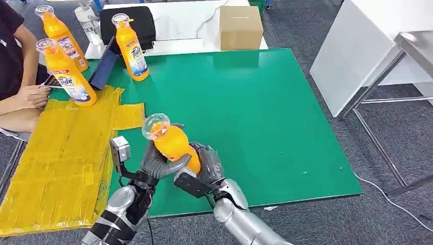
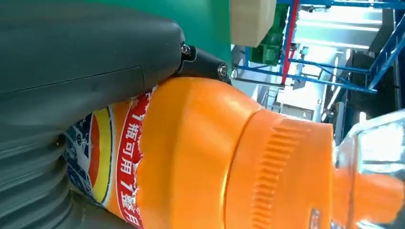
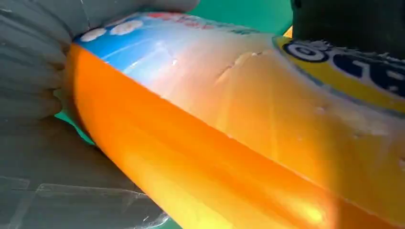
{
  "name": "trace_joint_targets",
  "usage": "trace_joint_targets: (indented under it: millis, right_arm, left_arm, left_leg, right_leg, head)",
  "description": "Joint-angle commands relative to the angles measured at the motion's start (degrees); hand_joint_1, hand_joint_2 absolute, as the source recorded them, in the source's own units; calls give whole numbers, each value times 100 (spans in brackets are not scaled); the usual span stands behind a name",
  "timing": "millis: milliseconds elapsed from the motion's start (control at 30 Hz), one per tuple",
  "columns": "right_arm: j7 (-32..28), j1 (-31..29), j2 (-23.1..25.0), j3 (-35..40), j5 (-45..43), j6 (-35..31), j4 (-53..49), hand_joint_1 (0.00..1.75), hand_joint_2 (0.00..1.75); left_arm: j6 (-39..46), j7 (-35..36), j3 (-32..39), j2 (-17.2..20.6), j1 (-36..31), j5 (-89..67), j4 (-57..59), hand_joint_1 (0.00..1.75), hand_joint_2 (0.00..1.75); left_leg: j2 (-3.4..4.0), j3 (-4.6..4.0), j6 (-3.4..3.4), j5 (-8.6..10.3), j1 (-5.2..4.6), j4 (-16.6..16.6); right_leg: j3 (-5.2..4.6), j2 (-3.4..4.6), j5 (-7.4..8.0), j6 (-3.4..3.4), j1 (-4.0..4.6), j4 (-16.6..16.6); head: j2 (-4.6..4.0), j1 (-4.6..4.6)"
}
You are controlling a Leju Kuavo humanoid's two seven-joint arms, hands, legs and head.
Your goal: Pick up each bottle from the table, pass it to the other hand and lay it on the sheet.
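Green table (image 1: 265, 117), yellow sheet (image 1: 56, 153)

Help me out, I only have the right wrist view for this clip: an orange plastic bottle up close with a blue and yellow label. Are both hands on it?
Observer: Yes. In the head view the left hand and the right hand both wrap the orange plastic bottle, held above the green table.
Operator: Which way does its cap point?
Observer: The clear cap tilts up and toward the yellow taped sheet on the robot's left.
Operator: Any bottles on the sheet?
Observer: One orange bottle stands at the sheet's far edge, beside a seated person's hand.
Operator: Others left?
Observer: Two more, one upright on the green table, another behind the first.
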Motion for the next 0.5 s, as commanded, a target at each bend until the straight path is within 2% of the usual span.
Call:
trace_joint_targets:
  millis: [33,67,100,200,267,367,467,500]
  right_arm:
    - [-151,711,-533,-140,-923,747,-1852,0,175]
    - [-98,871,-662,-278,-1114,851,-2312,0,175]
    - [-35,939,-757,-323,-1160,931,-2575,0,175]
    - [21,948,-787,-348,-1152,973,-2660,0,175]
    - [18,930,-745,-349,-1160,992,-2594,0,175]
    - [-115,1114,-887,-497,-1196,851,-3109,0,175]
    - [91,1404,-1259,-708,-1496,1263,-4052,0,175]
    - [94,1459,-1323,-780,-1630,1443,-4259,0,175]
  left_arm:
    - [552,-264,211,267,-66,-408,-652,175,175]
    - [973,-418,464,358,-74,-844,-772,175,175]
    - [925,-369,598,401,-72,-858,-852,175,175]
    - [866,-322,673,403,-76,-879,-872,175,175]
    - [859,-320,666,342,-57,-907,-852,175,175]
    - [1509,-341,1018,459,-140,-1234,-801,175,175]
    - [2164,-558,1695,712,-402,-1701,-657,175,175]
    - [2530,-657,1854,745,-482,-2096,-609,175,175]
  left_leg:
    - [-15,23,-4,-14,3,3]
    - [-19,35,-6,-24,2,9]
    - [-10,15,-4,-11,2,2]
    - [-9,29,-6,-19,2,3]
    - [-6,6,-3,-5,0,-1]
    - [-12,13,-4,-9,3,1]
    - [-8,26,-5,-15,1,2]
    - [-8,7,-4,-6,2,2]
  right_leg:
    - [29,-24,-18,-7,5,2]
    - [42,-30,-29,-11,6,8]
    - [20,-18,-14,-7,4,2]
    - [35,-19,-21,-11,5,5]
    - [11,-10,-7,-5,2,0]
    - [20,-19,-11,-7,6,-1]
    - [30,-16,-17,-10,4,3]
    - [12,-14,-9,-7,3,3]
  head:
    - [0,2]
    - [0,2]
    - [0,0]
    - [0,-2]
    - [0,0]
    - [0,2]
    - [0,2]
    - [0,2]
